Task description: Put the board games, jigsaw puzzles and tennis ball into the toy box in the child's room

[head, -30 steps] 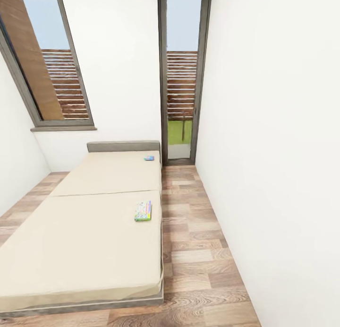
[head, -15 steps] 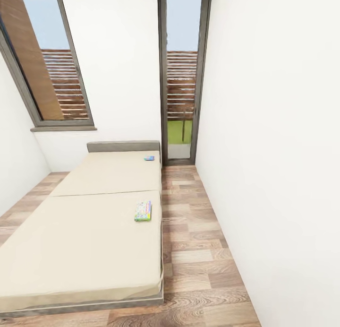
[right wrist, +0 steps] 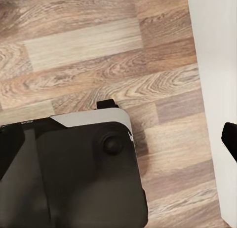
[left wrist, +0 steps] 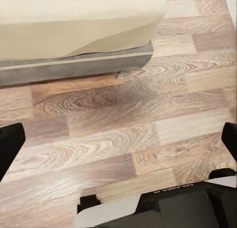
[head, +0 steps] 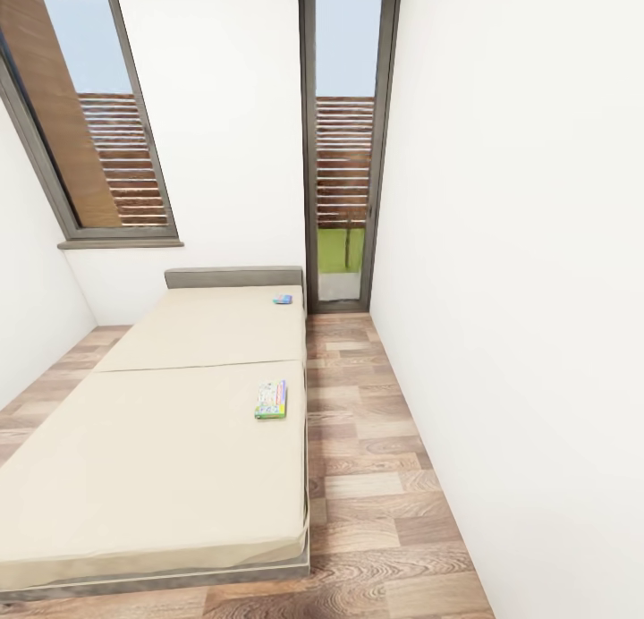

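Two board games lie on the bed [head: 161, 458], both near its right edge. The green-topped one [head: 271, 400] is on the nearer mattress section; the light blue one [head: 283, 299] sits far back by the grey headboard. My left gripper [left wrist: 120, 141] hangs open over the wood floor just off the bed's near corner [left wrist: 74, 35], holding nothing. My right gripper [right wrist: 118, 141] is open and empty too, above the floor beside the white wall. The table, toy box, jigsaw puzzles and tennis ball are out of view.
A strip of wood-plank floor [head: 358, 422] runs between the bed and the white wall [head: 519, 288] on the right. A tall grey-framed window [head: 344, 154] closes that strip's far end. My dark base [right wrist: 69, 173] sits below both grippers.
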